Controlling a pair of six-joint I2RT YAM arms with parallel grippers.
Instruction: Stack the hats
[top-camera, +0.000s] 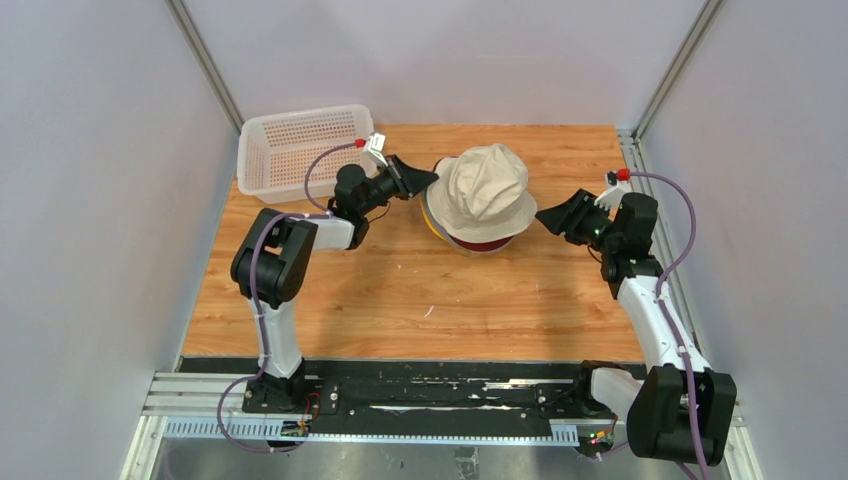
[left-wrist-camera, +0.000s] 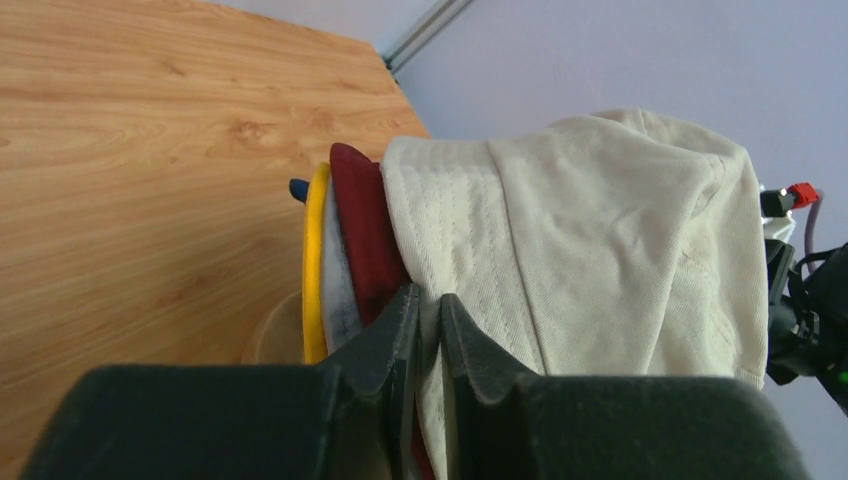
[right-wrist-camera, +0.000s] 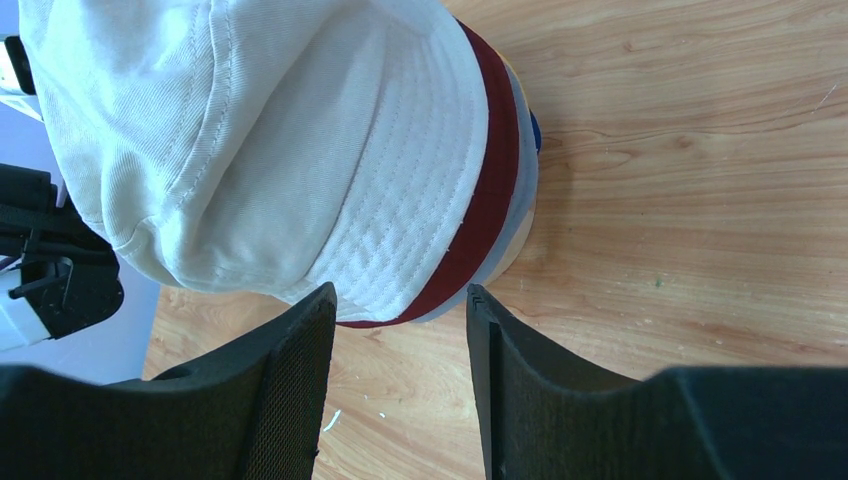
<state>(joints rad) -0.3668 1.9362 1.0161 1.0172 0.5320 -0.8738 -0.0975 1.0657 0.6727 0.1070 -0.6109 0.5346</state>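
Observation:
The hats sit in one stack at the middle back of the table, with the beige hat (top-camera: 485, 190) on top. Under its brim show the edges of the dark red hat (left-wrist-camera: 360, 220), grey hat (left-wrist-camera: 338, 290), yellow hat (left-wrist-camera: 315, 260) and a sliver of the navy hat (left-wrist-camera: 298, 188). My left gripper (top-camera: 430, 178) is at the stack's left side, shut on the beige hat's brim (left-wrist-camera: 480, 300), with fabric pinched between its jaws. My right gripper (top-camera: 545, 215) stands open just right of the stack, and the stack's edge and bare table show between its fingers (right-wrist-camera: 300, 340).
A white perforated basket (top-camera: 300, 150) stands at the back left, close behind the left arm. A rounded stand (left-wrist-camera: 270, 335) shows under the stack. Grey walls close in the table on both sides and at the back.

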